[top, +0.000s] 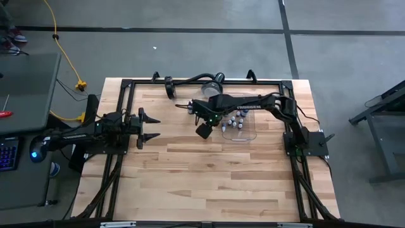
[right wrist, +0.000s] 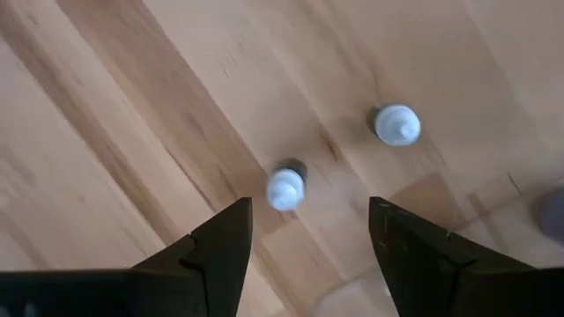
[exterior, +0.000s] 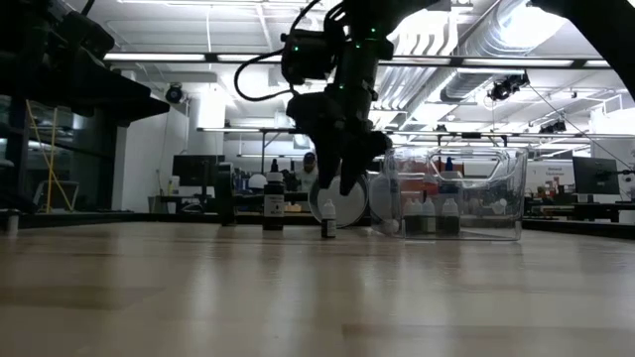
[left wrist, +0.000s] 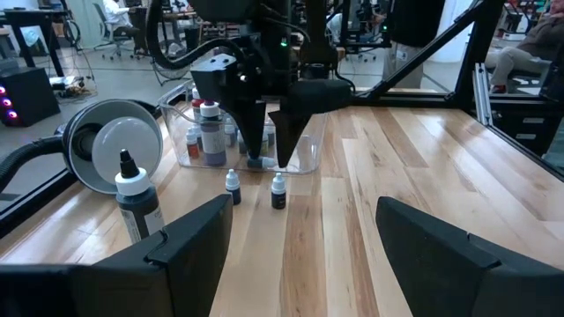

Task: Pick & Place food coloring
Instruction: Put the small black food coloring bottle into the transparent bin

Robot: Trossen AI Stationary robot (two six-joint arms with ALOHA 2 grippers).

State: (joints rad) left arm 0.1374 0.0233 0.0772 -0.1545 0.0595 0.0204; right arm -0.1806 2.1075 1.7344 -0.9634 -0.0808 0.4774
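While the left gripper [top: 155, 126] waits with jaws spread wide at its own side of the table [top: 209, 183], well apart from the bottles, the right gripper [right wrist: 304, 233] hangs fingers-down with its jaws wide and holding nothing, just beside the clear tray [left wrist: 304, 158]. Directly below its fingertips stand two small white-capped bottles on the bare wood: one bottle [right wrist: 285, 187] lies between the fingers, and the second bottle [right wrist: 397, 123] stands just beyond, near one finger. More bottles [left wrist: 207, 132] stand upright inside the tray behind the claw, and a larger dark dropper bottle [left wrist: 137, 198] stands near the round lamp [left wrist: 110, 141], off to one side.
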